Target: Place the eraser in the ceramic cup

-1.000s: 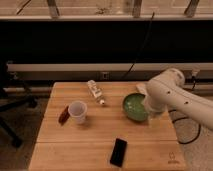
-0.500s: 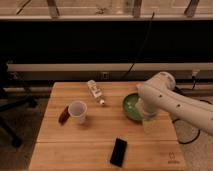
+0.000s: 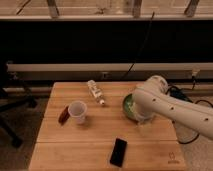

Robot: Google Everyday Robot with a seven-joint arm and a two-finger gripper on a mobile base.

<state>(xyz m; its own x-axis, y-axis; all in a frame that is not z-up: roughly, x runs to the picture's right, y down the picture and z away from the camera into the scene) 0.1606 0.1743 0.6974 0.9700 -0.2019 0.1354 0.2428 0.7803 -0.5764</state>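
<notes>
The eraser (image 3: 118,151), a flat black slab, lies on the wooden table (image 3: 75,145) near the front edge, right of the middle. The ceramic cup (image 3: 77,111), small, white and tapered, stands upright at the left middle. My white arm (image 3: 170,107) comes in from the right and covers part of the green bowl. My gripper (image 3: 141,121) is at the arm's lower end by the bowl's front edge, above and to the right of the eraser and apart from it. It holds nothing that I can see.
A green bowl (image 3: 128,104) sits right of the middle, partly behind my arm. A reddish-brown stick (image 3: 63,114) lies just left of the cup. A small whitish block or bottle (image 3: 95,92) lies at the back middle. A chair base (image 3: 15,107) stands at the left.
My arm has swung leftwards and forwards over the table, towards the eraser. The eraser, cup and other things have not moved.
</notes>
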